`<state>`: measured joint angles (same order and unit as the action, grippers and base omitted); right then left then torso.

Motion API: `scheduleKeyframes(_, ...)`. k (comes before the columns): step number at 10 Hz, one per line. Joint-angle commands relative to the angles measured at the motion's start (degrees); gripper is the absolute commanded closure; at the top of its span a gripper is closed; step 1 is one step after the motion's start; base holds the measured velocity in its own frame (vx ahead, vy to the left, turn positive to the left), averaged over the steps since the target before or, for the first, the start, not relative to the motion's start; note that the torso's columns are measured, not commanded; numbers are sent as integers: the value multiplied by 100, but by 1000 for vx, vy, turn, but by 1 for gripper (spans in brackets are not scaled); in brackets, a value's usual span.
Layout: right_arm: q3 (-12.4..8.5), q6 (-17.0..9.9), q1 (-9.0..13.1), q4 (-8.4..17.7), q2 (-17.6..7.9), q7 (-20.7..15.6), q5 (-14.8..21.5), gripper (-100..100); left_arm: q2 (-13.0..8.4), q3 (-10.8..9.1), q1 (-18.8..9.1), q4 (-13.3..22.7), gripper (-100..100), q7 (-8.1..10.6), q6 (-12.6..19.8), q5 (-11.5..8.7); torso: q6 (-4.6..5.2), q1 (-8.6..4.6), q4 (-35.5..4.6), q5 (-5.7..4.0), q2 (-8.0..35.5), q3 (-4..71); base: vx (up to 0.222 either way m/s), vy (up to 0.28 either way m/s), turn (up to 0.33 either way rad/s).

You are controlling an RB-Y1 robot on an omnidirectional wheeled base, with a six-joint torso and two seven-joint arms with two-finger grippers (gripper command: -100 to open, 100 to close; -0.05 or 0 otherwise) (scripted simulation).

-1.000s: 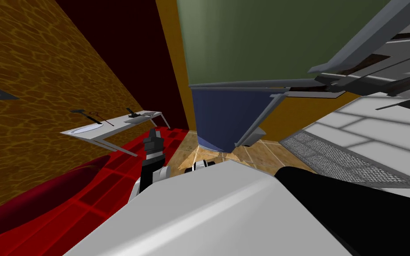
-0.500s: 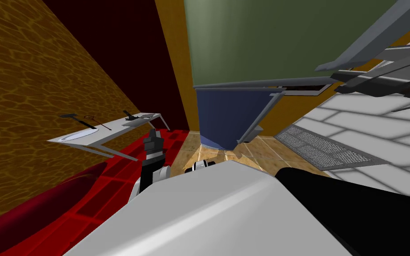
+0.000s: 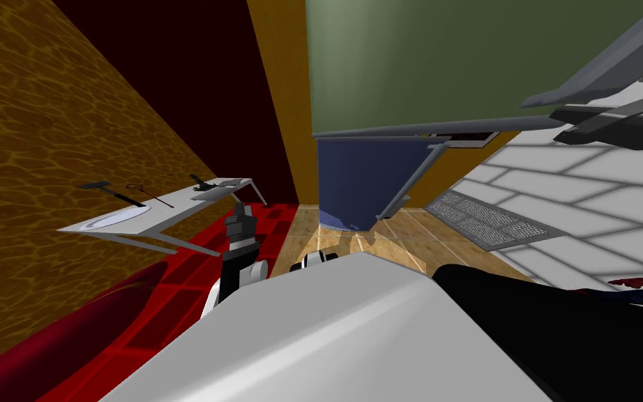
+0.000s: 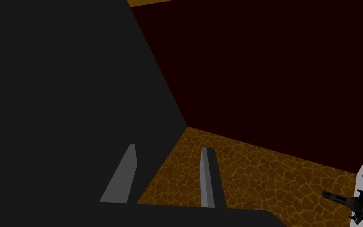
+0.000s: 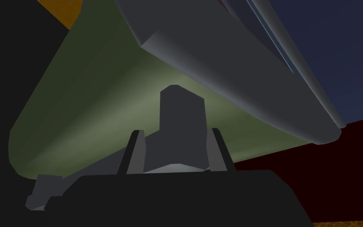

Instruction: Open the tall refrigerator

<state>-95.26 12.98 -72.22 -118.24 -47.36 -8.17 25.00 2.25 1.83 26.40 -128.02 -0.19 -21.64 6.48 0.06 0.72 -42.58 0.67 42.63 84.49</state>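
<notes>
The tall refrigerator (image 3: pixel 452 63) stands dead ahead of the robot, its green door (image 5: pixel 98 118) set against a blue panel (image 3: pixel 355 181), with a long grey handle (image 5: pixel 236 79) running along the green. The right pincer (image 5: pixel 175 131) is close against that door, blades spread, framing a grey block (image 5: pixel 182 114) that I take for a handle mount; whether they touch it I can't tell. The left pincer (image 4: pixel 169 147) hangs spread and empty near the white worktop (image 3: pixel 174 207). The door looks stiff and heavy, likely seal-held, so the rigid bar is where to grip. The tiled floor (image 3: pixel 397 241) gives swing room, and the worktop sits well off.
</notes>
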Motion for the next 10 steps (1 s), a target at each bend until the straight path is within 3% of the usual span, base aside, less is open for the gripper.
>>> scheduleKeyframes(1, 17, -16, -72, 15, 68, 1, 18, 100, -2, -2, 0, 0, 0, 0, 0, 0, -16, -44, 4, 4, -12, 19, 16, 150, -73)
scheduleKeyframes(3, -26, -94, -171, 53, 170, 4, 40, 100, -1, -1, 1, 0, 0, 0, 0, 0, 1, -15, 18, -28, -32, 12, 42, 259, -135)
scheduleKeyframes(10, -157, -330, -466, 168, 475, 15, 106, 100, -1, -1, 1, 0, 0, 0, 0, 0, -12, 5, 20, 2, -36, 25, 42, 269, -107)
